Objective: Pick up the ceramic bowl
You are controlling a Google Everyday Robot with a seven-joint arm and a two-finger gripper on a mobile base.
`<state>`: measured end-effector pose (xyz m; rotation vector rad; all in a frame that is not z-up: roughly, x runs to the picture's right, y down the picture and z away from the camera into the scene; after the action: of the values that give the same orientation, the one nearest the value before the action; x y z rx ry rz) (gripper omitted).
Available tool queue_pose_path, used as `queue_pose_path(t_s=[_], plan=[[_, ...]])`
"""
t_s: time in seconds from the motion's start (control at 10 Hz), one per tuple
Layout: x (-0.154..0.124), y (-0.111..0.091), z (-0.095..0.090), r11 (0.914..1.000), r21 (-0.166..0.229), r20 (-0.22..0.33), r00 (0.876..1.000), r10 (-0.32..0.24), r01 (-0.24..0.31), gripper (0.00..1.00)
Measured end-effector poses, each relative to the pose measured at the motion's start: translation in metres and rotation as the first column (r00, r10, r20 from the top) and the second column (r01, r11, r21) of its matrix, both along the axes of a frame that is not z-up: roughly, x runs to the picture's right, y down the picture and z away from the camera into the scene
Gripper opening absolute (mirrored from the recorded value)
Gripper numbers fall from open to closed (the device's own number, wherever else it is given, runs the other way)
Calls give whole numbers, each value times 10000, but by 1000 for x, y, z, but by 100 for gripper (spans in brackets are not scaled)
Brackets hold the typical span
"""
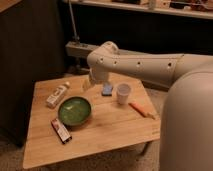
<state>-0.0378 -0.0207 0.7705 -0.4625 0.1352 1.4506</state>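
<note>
The pincer (87, 83) hangs over the far part of the tabletop (110, 131); whether it is open or closed cannot be determined. The ceramic bowl (75, 111) sits upright on the tabletop, camera-side of the pincer and apart from it. A white cup (123, 93) stands well to the pincer's picture-right.

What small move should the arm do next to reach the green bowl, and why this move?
Probably move the gripper a little down and toward the near edge of the table, onto the ceramic bowl. The gripper hangs above the table just behind the bowl's far rim, not touching it. The bowl sits untouched, with a small box right by its near-left rim.
</note>
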Motion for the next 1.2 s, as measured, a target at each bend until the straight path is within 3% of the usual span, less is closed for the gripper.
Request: queue_pose_path(t_s=[0.1, 0.2, 0.3, 0.5, 0.7, 0.9, 1.2], plan=[[1, 4, 2, 9961, -190, -431, 9954, 850, -859, 80], [0, 9, 3, 9826, -364, -874, 9801, 1784, -1822, 80], [5, 14, 6, 9599, -491, -1331, 9543, 2675, -2759, 80], [10, 20, 16, 9434, -622, -1347, 9393, 3156, -3259, 80], [11, 28, 31, 9365, -914, -775, 9400, 3322, -3385, 80], [6, 31, 43, 9369, -1216, 115, 9434, 3315, -3277, 80], [-1, 42, 64, 9416, -1706, 671, 9500, 3051, -2903, 80]])
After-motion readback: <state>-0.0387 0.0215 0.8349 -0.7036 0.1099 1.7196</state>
